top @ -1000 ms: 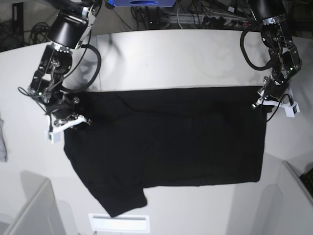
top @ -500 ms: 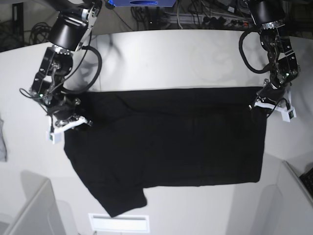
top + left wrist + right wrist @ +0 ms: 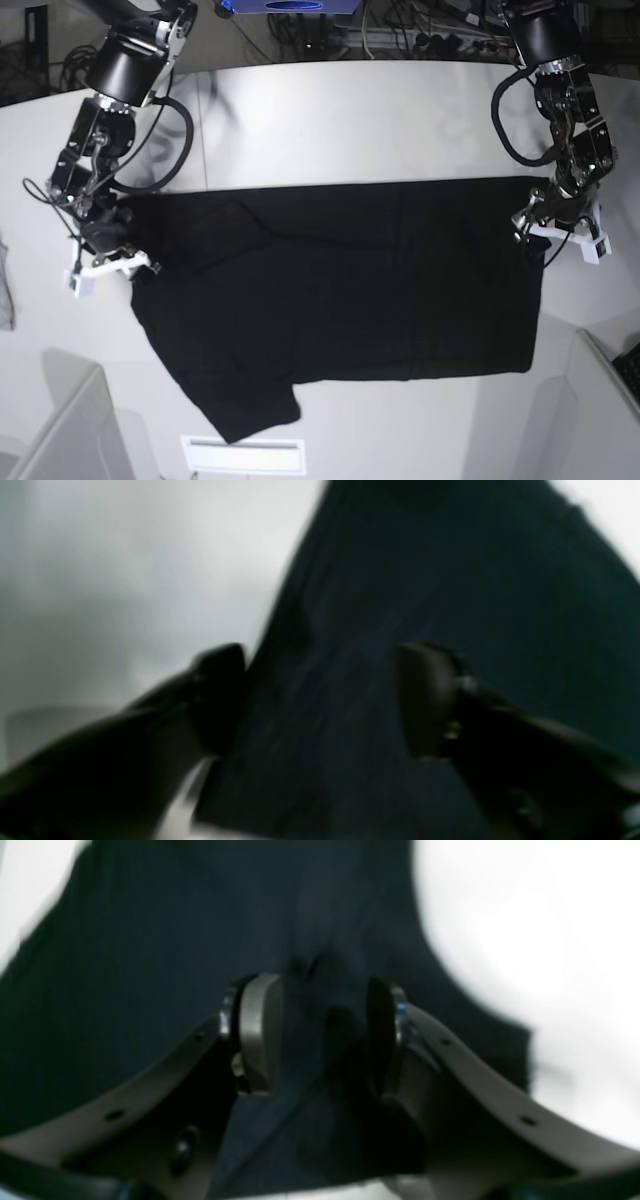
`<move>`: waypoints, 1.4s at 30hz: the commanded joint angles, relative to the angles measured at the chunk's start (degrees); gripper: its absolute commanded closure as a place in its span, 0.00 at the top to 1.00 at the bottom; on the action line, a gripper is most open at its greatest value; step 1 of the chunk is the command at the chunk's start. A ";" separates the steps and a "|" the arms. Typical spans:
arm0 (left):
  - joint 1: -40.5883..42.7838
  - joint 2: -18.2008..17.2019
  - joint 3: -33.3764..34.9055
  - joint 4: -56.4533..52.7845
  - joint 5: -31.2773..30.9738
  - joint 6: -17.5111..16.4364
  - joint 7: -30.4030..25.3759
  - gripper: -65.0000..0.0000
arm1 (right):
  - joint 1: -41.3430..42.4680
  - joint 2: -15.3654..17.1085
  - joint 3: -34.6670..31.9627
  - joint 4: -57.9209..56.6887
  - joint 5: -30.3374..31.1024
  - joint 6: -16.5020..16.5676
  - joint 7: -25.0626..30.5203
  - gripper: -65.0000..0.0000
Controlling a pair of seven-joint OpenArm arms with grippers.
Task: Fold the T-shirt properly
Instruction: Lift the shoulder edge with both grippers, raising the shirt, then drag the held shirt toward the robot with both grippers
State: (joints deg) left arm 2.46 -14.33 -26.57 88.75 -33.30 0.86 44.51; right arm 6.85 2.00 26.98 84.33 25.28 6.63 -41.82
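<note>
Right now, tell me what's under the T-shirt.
The T-shirt lies spread on the white table, which shows all round it. Whatever else lies beneath the cloth is covered. The left gripper and right gripper sit at its top corners.

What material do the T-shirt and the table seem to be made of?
T-shirt: soft matte black cloth, probably cotton knit; it lies limp with small wrinkles and no shine. Table: smooth, hard white surface, perhaps laminate or painted board; it shows soft shadows and a faint sheen.
</note>
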 commanded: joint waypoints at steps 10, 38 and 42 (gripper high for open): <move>7.17 3.73 -14.44 13.36 -0.94 -5.04 -0.95 0.94 | -12.61 -3.01 0.05 19.62 1.32 -7.47 6.61 0.49; 10.07 9.80 -15.15 -5.01 -0.68 -17.17 -8.69 0.94 | -16.48 -8.29 5.85 2.83 11.95 -7.73 15.93 0.61; 8.13 9.89 -15.06 -6.42 -0.50 -17.17 -8.60 0.94 | -15.60 -6.88 6.03 0.81 11.87 -7.73 15.93 0.61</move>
State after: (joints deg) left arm 10.55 -4.29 -41.69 82.43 -34.28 -16.78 33.47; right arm -8.58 -5.02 32.84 85.08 37.56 -0.38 -25.17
